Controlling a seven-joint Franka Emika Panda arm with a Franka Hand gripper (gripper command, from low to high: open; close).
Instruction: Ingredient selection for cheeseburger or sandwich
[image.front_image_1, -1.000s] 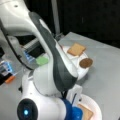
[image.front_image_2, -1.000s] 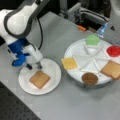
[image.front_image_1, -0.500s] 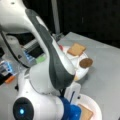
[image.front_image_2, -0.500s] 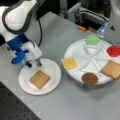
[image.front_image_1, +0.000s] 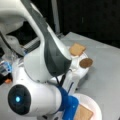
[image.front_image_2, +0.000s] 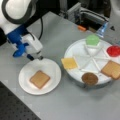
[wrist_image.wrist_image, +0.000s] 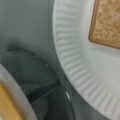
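One tan square bread slice lies alone on the small white paper plate. The claw hovers over that plate's far rim, carrying nothing; its jaws are wide apart. To choose well, it should rise clear of the rim.

The gripper has risen from low over the white plate and now hangs above that plate's top-left rim, carrying nothing. In a front view the arm has shifted, hiding more of the sectioned tray.

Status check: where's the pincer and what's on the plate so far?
Pincer above the paper plate's far rim, holding nothing visible. One bread slice on plate. Cheese, patty, lettuce, tomato in tray.
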